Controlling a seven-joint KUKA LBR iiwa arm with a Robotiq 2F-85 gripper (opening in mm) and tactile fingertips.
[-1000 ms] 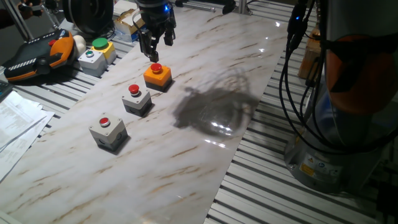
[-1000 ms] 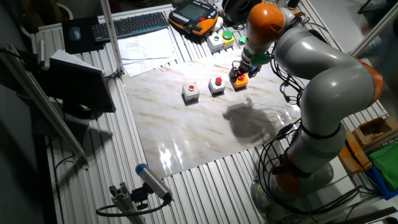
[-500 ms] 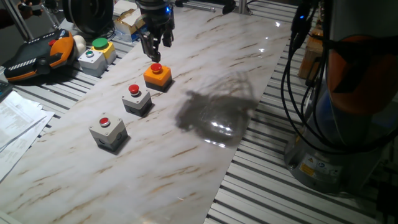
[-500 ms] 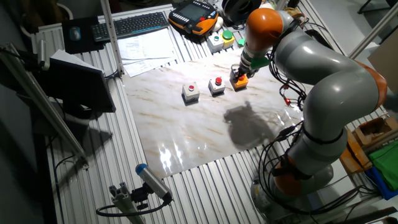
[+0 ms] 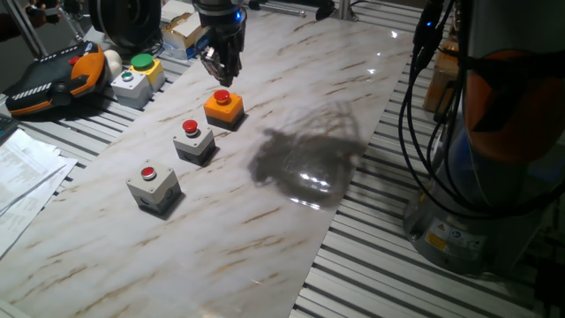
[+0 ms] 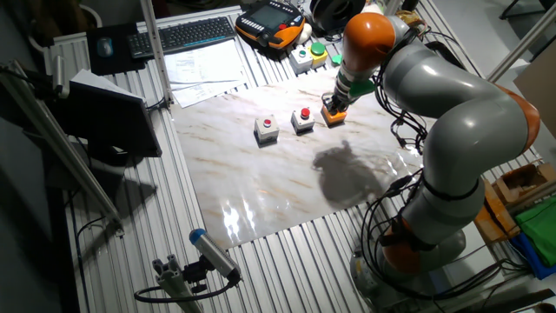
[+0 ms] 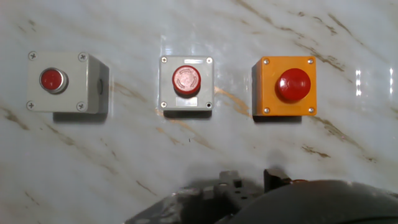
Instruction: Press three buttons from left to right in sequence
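Gripper (image 5: 219, 74) above orange-yellow button (image 5: 222, 106), holding nothing, finger gap unclear

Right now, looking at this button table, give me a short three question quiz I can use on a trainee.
1. True or false: all three switch boxes with red buttons have grey housings.
2. Which box does the gripper hover nearest? A) the grey box with the flat red button B) the grey box with the mushroom red button C) the orange box
3. Fill in: off the marble sheet, beside the teach pendant, stands a box with a ____ button.

Key: 1 false, one is orange; 2 C; 3 green.
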